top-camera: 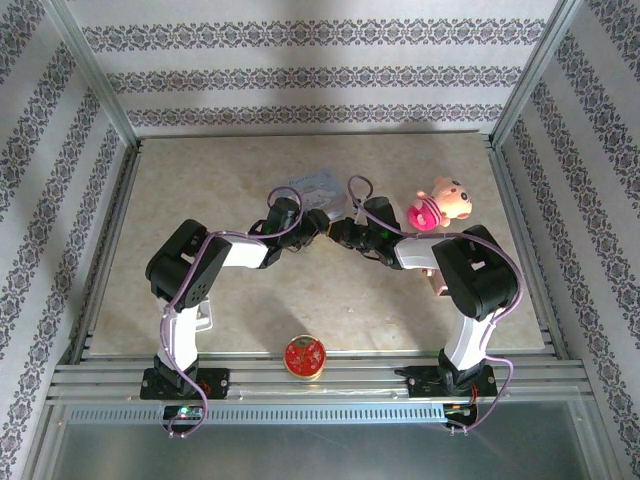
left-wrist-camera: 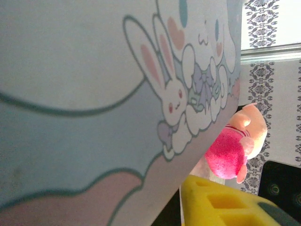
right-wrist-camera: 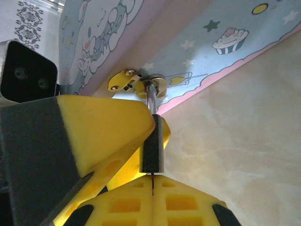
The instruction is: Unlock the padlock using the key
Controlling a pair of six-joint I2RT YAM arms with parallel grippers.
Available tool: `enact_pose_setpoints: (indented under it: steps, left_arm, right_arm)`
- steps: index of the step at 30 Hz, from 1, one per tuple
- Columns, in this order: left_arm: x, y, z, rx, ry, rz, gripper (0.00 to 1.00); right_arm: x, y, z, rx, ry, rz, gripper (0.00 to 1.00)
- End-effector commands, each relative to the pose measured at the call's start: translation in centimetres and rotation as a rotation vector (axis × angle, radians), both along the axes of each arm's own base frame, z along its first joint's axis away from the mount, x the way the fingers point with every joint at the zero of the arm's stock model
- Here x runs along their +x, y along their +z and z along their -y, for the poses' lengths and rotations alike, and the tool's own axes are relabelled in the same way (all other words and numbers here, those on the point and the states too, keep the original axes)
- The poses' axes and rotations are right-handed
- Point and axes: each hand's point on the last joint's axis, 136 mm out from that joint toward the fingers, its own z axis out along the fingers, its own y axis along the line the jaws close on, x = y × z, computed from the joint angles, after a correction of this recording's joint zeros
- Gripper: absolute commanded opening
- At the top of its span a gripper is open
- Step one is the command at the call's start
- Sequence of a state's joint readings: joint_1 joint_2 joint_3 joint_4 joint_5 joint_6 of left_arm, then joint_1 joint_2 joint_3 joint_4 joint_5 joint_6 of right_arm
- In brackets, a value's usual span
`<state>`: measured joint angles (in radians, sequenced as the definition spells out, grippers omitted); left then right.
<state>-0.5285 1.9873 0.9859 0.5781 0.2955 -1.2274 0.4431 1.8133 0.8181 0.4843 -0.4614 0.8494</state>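
The padlock (right-wrist-camera: pixel 153 146) is a tiny dark body with a silvery edge. Its thin shackle (right-wrist-camera: pixel 151 101) runs up into the hasp on the pale blue cartoon tin (right-wrist-camera: pixel 197 42). My left gripper (right-wrist-camera: pixel 157 129) is closing on the padlock, one yellow finger (right-wrist-camera: pixel 103 127) in front and one behind. My right gripper (right-wrist-camera: pixel 153 178) sits directly under the padlock, shut on the key (right-wrist-camera: pixel 153 186). Only a thin dark sliver of the key shows, leading up to the padlock's underside. From above, the left gripper (top-camera: pixel 318 228) and right gripper (top-camera: pixel 340 235) meet beside the tin (top-camera: pixel 318 185).
A pink and peach plush toy (top-camera: pixel 440 205) lies just right of the tin, and the toy (left-wrist-camera: pixel 235 150) shows past the tin's edge (left-wrist-camera: pixel 117 94). A round red object (top-camera: pixel 303 355) sits at the table's near edge. Metal frame posts stand on both sides.
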Motion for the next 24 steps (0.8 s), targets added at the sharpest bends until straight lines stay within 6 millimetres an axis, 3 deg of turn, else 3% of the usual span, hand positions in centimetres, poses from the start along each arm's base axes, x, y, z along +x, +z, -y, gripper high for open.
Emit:
enact_pose_setpoints:
  steps: [1,11,21,24]
  left_arm:
    - [-0.5,-3.1,-1.0,0.009,0.031,-0.095,0.32]
    - [-1.5,-3.8,-1.4,-0.002,0.032,-0.113,0.01]
    - [-2.8,-3.7,-1.6,-0.048,0.026,-0.129,0.0]
    - [-3.5,-3.7,-1.9,-0.042,0.019,-0.139,0.0]
  right_arm:
    - [0.7,1.4,-1.2,0.042,0.021,0.043,0.0]
    - [0.7,1.6,-1.0,0.033,-0.001,0.044,0.04]
    - [-0.2,2.0,-0.6,0.006,-0.016,0.047,0.28]
    - [-0.9,2.3,-0.1,-0.015,-0.028,0.052,0.31]
